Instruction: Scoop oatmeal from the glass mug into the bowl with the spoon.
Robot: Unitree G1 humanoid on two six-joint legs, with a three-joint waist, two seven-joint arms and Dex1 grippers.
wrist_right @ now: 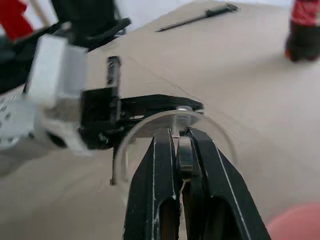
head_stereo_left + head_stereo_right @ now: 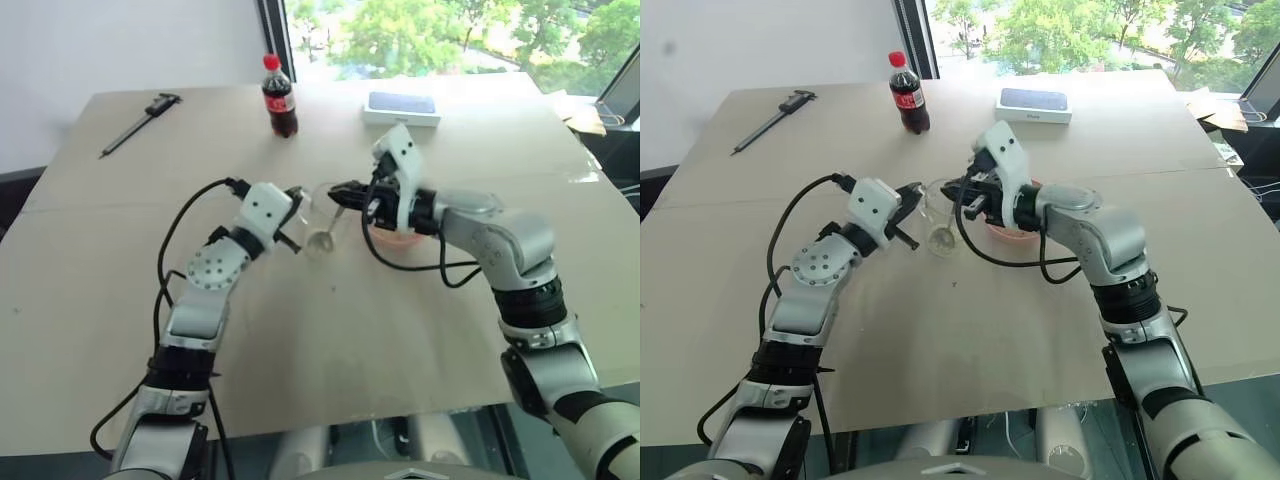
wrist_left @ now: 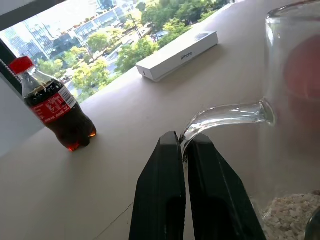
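1. Glass mug [image 2: 938, 222] stands upright near the middle of the table [image 2: 970, 330], between the two grippers.
2. Left gripper [image 3: 183, 150] reaches in from the mug's left side; its two black fingers are pressed together on the mug's clear curved handle, pinching it where it bends down.
3. Oatmeal [image 3: 292, 215] lies as a pale flaky heap at the bottom of the mug, just past the left gripper's fingertips, beyond the glass wall.
4. Right gripper [image 1: 182, 136] comes from the mug's right side and hangs over its rim, fingers closed on the spoon [image 1: 184, 152]; the thin silver handle shows clamped between them.
5. From the head views the spoon's lower end runs down into the mug; whether it touches the oatmeal cannot be told.
6. Bowl [image 2: 1012, 233], pink, sits on the table just right of the mug, largely hidden under the right gripper and wrist.
7. Cola bottle [image 2: 907, 95] stands upright toward the far edge, well apart from the mug; white box [image 2: 1035, 104] lies to its right, dark caliper [image 2: 771, 121] lies far left.
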